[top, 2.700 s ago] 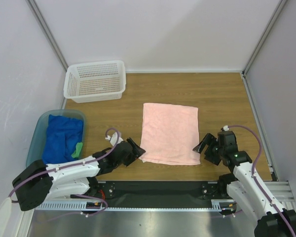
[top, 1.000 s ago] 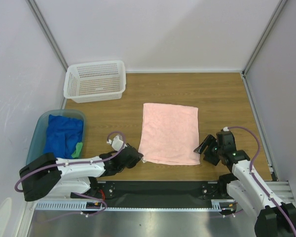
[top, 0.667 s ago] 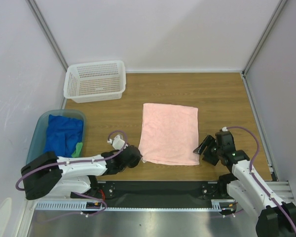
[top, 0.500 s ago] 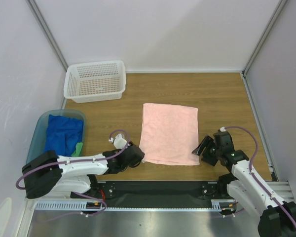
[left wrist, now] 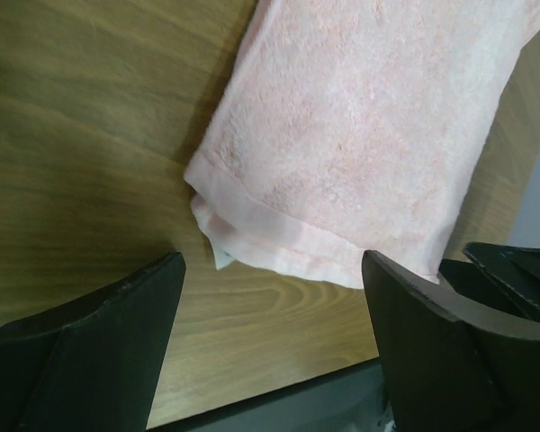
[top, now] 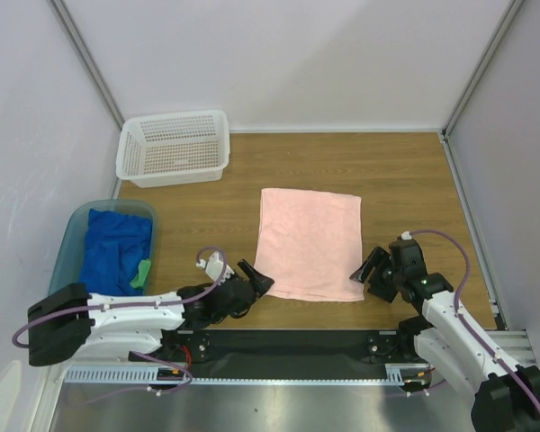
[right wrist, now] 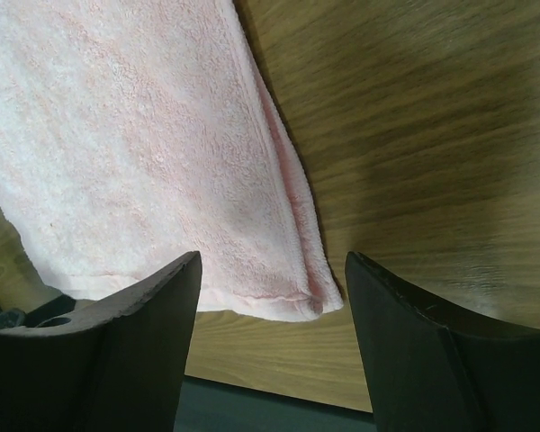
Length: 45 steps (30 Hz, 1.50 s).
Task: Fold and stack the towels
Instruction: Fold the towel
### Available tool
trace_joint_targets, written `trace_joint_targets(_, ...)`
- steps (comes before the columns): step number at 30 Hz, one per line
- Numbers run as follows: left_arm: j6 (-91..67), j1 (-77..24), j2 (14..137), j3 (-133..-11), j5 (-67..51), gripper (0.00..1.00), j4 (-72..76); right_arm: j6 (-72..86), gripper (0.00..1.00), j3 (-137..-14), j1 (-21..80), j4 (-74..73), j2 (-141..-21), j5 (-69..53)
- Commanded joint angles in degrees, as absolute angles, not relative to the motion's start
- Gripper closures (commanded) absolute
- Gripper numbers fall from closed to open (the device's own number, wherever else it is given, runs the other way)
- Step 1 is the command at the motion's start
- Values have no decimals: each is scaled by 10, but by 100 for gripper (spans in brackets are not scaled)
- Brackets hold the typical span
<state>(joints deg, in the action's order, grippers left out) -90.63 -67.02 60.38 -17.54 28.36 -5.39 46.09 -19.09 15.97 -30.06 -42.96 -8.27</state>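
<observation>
A pink towel (top: 310,241) lies flat in the middle of the wooden table, folded in two layers. My left gripper (top: 255,283) is open and empty, just off the towel's near left corner (left wrist: 218,236). My right gripper (top: 372,272) is open and empty, with its jaws on either side of the towel's near right corner (right wrist: 319,301). A blue towel (top: 115,247) and a bit of green cloth (top: 142,271) lie in a blue-grey bin (top: 67,243) at the left.
A white perforated basket (top: 174,147) stands at the back left. The black mounting rail (top: 288,342) runs along the table's near edge. White walls close in the left, back and right sides.
My left gripper has moved right and slightly toward the near edge, closing in on the towel's near left corner. My right gripper has barely moved from the near right corner. The towel has not moved.
</observation>
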Motion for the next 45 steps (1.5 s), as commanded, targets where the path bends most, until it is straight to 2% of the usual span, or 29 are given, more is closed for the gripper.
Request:
trace_joint_targets(1, -1005, -709, 637, -158, 301, 12, -93, 465, 29, -195, 162, -281, -427, -89)
trace_joint_targets(8, -1183, -754, 730, -204, 323, 11, -163, 456, 29, -200, 162, -287, -410, -97)
trace_joint_targets(15, -1267, -761, 774, -196, 364, 13, -133, 461, 28, -203, 161, -301, -374, -91)
trace_joint_targets(18, -1291, -761, 780, -208, 381, 15, -177, 460, 28, -202, 161, -306, -367, -83)
trace_joint_targets(28, -1353, -761, 773, -167, 409, 29, -195, 462, 28, -196, 160, -288, -391, -79)
trace_joint_targets(41, -1453, -761, 791, -160, 446, 33, -259, 468, 28, -198, 160, -297, -394, -64)
trace_joint_targets(45, -1463, -761, 794, -156, 451, 41, -267, 468, 28, -198, 160, -296, -396, -65)
